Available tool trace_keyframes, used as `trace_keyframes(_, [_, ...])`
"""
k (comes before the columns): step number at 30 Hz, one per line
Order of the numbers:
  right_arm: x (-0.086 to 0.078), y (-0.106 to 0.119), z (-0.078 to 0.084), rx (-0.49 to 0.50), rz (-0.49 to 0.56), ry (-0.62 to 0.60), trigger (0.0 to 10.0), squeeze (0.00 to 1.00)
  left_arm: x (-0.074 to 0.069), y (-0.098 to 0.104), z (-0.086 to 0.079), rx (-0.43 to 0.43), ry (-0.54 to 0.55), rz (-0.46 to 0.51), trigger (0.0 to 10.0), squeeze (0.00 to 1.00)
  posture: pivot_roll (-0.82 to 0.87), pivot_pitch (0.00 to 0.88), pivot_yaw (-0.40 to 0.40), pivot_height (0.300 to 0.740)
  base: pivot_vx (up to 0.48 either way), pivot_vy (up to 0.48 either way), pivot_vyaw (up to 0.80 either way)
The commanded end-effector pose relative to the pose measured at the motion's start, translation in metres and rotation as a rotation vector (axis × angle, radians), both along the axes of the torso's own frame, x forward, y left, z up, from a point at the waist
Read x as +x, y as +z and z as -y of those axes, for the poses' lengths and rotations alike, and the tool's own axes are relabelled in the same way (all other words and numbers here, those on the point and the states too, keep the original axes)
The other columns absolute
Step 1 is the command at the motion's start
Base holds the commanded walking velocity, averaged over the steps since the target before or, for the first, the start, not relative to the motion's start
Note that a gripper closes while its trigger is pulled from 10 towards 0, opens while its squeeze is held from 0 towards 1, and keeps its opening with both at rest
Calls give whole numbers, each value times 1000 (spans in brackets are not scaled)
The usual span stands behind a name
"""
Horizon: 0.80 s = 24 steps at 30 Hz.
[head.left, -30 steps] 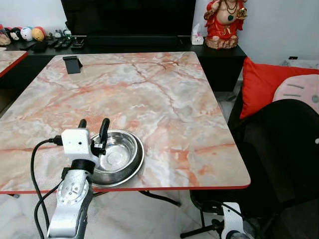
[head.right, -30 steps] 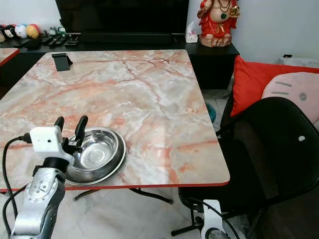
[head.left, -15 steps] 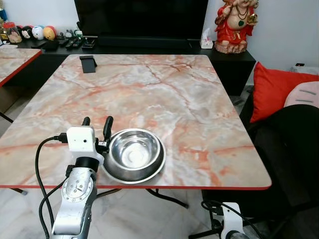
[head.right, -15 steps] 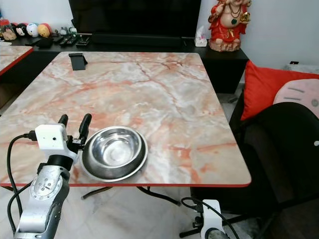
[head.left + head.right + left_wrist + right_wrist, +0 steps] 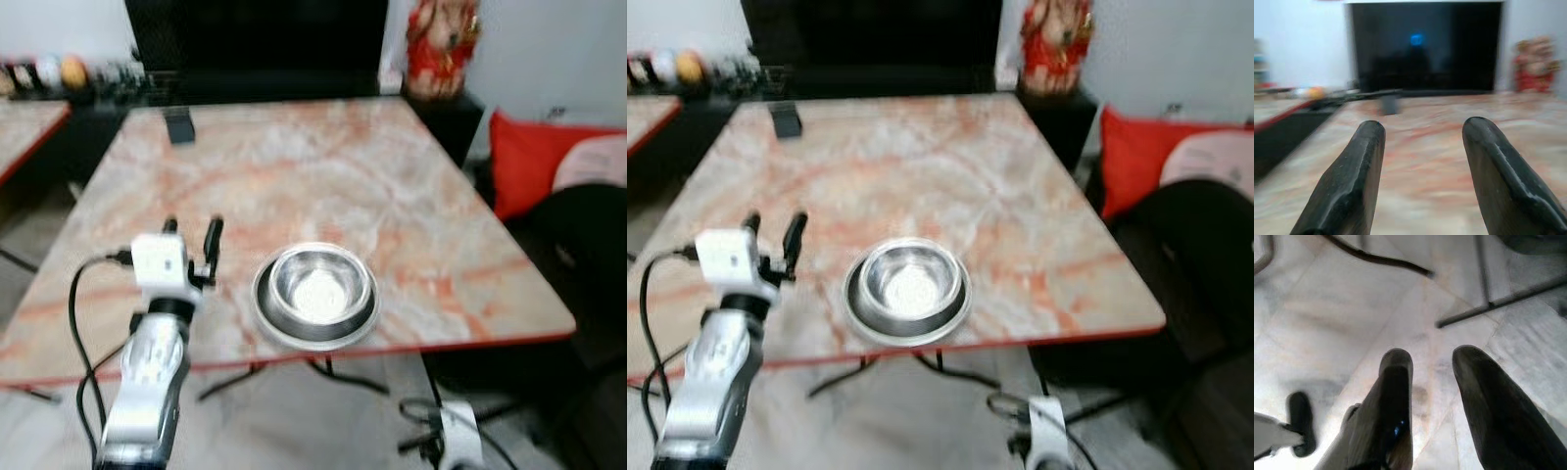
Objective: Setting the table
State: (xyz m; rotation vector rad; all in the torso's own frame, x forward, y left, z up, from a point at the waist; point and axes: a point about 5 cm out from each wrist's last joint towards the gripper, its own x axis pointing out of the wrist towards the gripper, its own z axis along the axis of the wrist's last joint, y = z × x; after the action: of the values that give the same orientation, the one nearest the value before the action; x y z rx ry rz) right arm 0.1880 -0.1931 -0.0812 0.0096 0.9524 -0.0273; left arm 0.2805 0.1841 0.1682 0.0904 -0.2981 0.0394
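Left claw (image 5: 190, 235) spread, holding nothing, raised over the near left part of the table (image 5: 323, 176). Steel bowl (image 5: 315, 294) sits flat just beside it, apart from the fingers, close to the table's near red edge: probably a place setting for whoever sits at this side. Right claw (image 5: 1430, 396) hangs low over the floor (image 5: 1327, 308), fingers parted, empty. Frames blurred; camera likely moving.
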Motion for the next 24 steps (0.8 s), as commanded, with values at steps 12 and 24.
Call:
trace_keyframes(12, [5,2,0,-1,15,-7,10000,0,-1,5,-6,32,6,-2,10000,0,-40,0,-1,707,0,400,0])
trace_keyframes(24, [3,2,0,-5,12,5,10000,0,-3,7,-3,24,-5,0,10000,0,-47,0,7,707,0,398,0])
